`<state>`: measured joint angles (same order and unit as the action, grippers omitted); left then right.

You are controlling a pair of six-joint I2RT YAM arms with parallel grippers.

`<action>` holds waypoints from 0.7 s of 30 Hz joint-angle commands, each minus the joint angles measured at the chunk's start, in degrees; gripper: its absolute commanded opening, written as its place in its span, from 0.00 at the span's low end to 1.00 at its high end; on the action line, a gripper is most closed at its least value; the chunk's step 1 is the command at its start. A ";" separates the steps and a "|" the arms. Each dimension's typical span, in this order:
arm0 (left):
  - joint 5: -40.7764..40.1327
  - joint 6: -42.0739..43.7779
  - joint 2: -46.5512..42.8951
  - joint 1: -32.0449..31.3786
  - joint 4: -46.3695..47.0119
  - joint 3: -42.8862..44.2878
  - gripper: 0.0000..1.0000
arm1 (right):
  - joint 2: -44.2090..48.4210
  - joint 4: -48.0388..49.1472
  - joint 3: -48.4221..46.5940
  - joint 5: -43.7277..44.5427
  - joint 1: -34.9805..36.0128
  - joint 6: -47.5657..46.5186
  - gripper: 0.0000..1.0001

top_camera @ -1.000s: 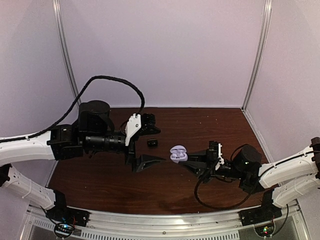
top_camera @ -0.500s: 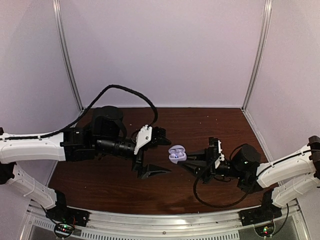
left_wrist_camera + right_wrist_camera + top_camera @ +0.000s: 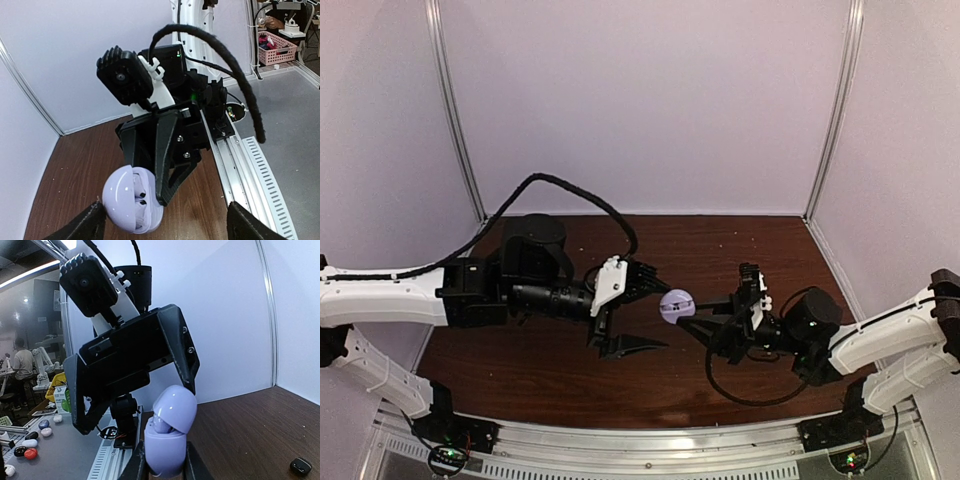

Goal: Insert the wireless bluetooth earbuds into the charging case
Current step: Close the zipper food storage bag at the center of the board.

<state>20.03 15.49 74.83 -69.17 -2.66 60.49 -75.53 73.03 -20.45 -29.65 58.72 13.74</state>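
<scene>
The pale lavender charging case (image 3: 675, 304) is held upright off the table in my right gripper (image 3: 688, 316), which is shut on its lower half. Its lid is hinged partly down. The earbuds (image 3: 140, 193) sit inside and show dark tips through the gap; one also shows in the right wrist view (image 3: 162, 425). In that view the case (image 3: 170, 435) sits between my right gripper's fingers (image 3: 137, 466). My left gripper (image 3: 658, 315) is open, its fingers either side of the case, one fingertip (image 3: 189, 382) right at the lid. I cannot tell whether it touches.
A small black oval object (image 3: 301, 466) lies on the dark wooden table (image 3: 760, 250); the left gripper hides it from above. White walls enclose the back and sides. A metal rail (image 3: 650, 445) runs along the near edge.
My left gripper has moved right until its open fingers straddle the case. The case lid has swung further down. My right gripper has raised the case slightly.
</scene>
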 commanded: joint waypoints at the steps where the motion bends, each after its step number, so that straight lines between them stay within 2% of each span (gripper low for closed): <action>1: 0.80 4.17 -0.47 -3.40 0.03 1.55 0.83 | -1.38 3.48 -2.93 2.96 -1.39 8.24 0.00; 13: -6.05 10.78 3.43 -6.63 -5.18 3.76 0.72 | -1.81 2.61 -5.35 3.39 -1.85 16.44 0.00; 21: -7.49 14.56 5.27 -7.99 -8.49 4.93 0.58 | -0.13 -0.61 -6.95 4.99 -1.86 20.14 0.00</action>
<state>6.39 26.87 77.01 -72.71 -4.80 64.69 -76.95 72.82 -23.31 -31.00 57.98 30.39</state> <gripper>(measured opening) 0.596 0.204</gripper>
